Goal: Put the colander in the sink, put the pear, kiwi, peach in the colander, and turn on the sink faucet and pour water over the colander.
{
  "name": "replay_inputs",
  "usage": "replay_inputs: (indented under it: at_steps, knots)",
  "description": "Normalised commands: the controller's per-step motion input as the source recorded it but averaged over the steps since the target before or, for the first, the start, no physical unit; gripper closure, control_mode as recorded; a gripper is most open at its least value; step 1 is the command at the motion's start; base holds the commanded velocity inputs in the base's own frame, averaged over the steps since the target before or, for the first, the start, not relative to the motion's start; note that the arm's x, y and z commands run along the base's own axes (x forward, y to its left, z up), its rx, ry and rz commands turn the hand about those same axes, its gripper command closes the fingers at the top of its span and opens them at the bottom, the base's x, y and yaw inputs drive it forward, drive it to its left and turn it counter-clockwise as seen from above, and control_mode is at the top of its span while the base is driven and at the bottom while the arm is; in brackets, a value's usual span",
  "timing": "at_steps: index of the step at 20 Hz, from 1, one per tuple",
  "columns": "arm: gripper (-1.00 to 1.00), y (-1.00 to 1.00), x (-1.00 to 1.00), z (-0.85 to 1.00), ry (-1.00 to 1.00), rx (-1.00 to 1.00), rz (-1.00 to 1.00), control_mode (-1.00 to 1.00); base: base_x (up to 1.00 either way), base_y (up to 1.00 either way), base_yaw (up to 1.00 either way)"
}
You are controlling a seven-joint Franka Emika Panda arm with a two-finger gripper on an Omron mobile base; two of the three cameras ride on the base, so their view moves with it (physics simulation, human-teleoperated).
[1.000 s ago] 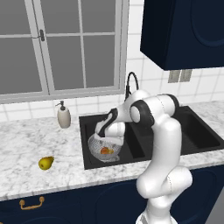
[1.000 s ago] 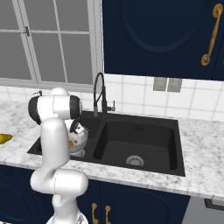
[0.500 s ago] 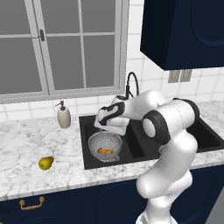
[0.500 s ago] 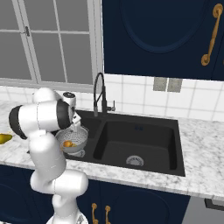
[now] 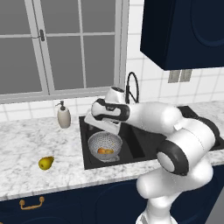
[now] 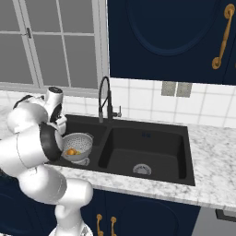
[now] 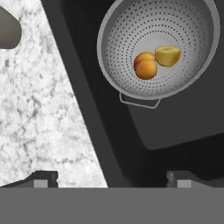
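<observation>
Claw (image 7: 109, 178) wide open, empty, colander (image 7: 157, 48) just ahead (peach (image 7: 145, 65), kiwi (image 7: 168, 55) inside). Pear (image 5: 45, 162) looks slippery; could roll off.

Below my end effector (image 7: 109, 177) the colander (image 7: 131, 39) looks like dull grey perforated metal with a thin wire handle. The sink (image 6: 152, 147) is matt black and smooth. The tabletop (image 5: 26, 148) is white stone veined grey. The peach (image 7: 145, 66) and kiwi (image 7: 168, 55) have smooth, soft-sheened skins.
</observation>
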Motion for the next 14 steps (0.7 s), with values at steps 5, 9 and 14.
replay_inputs:
  at_steps: [5, 9, 14]
  knots:
    - [-1.0, 0.97, -0.79, 0.29, 0.0, 0.0, -0.08, -1.0, 0.0, 0.0, 0.0]
    - [-1.0, 0.76, -0.51, 0.32, 0.07, 0.0, -0.09, -1.0, 0.0, 0.0, 0.0]
    - [-1.0, 0.68, -0.32, 0.19, 0.13, 0.0, -0.1, -1.0, 0.0, 0.0, 0.0]
